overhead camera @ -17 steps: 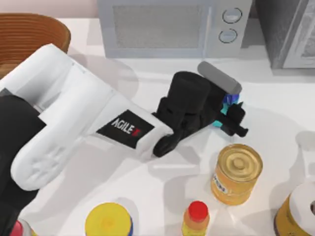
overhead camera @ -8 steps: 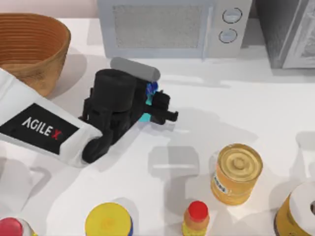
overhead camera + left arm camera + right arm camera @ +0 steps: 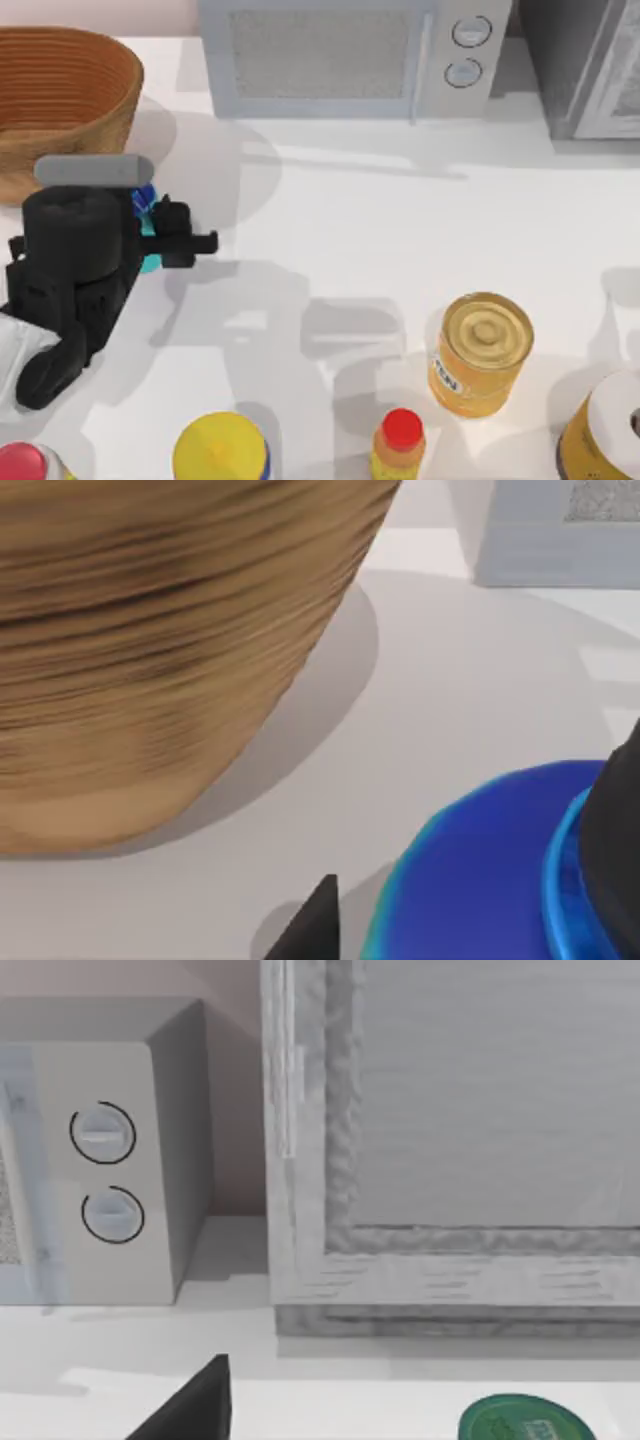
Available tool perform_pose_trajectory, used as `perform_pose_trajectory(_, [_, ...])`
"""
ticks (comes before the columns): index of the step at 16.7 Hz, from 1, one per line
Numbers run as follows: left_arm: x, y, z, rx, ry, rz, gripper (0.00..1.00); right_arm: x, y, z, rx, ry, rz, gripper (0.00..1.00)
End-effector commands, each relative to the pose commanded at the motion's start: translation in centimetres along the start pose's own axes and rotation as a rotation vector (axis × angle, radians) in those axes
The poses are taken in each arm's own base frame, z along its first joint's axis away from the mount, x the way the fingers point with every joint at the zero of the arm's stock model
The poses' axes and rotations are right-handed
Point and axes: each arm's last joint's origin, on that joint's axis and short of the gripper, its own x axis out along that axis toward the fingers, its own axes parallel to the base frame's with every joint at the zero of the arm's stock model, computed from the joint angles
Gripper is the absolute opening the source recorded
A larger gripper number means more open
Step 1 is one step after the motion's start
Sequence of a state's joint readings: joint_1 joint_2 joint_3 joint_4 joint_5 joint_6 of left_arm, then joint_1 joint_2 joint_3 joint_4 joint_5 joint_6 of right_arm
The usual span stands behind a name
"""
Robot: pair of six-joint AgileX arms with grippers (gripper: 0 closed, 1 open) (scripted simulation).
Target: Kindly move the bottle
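The top view looks down at a slant on the white worktop [image 3: 400, 220] from well above. The left wrist view sits low and close beside the wicker basket [image 3: 150, 650], shared with the top view. The right wrist view faces the microwave [image 3: 100, 1160], also shared.

Open room: we see bare table [image 3: 400, 230] from centre out to 3 o'clock.
Blocked at 10 o'clock: basket [image 3: 60, 95].
Blocked at 12 o'clock: microwave [image 3: 345, 55].
Blocked at 5 to 7 o'clock: gold can [image 3: 482, 352], red-capped bottle [image 3: 400, 445], yellow lid [image 3: 221, 450].
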State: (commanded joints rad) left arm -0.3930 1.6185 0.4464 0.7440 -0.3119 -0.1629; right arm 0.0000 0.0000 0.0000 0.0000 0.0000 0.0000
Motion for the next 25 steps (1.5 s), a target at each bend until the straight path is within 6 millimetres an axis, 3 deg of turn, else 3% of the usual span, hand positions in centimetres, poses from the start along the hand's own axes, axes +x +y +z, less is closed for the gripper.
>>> perform_pose_trajectory(6, [0.0, 0.1, 0.0, -0.002, -0.005, 0.006, 0.0, 0.0, 0.0, 0.0, 0.0, 0.0, 0.0, 1.0])
perform_pose_trajectory(19, [5.7, 0.2, -2.4, -0.008, -0.004, 0.013, 0.0, 0.0, 0.0, 0.0, 0.0, 0.0, 0.0, 1.0])
perform_pose_trajectory(23, [5.9, 0.2, -2.4, -0.01, -0.01, 0.011, 0.0, 0.0, 0.0, 0.0, 0.0, 0.0, 0.0, 1.0])
perform_pose_trajectory(25, [5.9, 0.2, -2.4, -0.01, -0.01, 0.011, 0.15, 0.0, 0.0, 0.0, 0.0, 0.0, 0.0, 1.0])
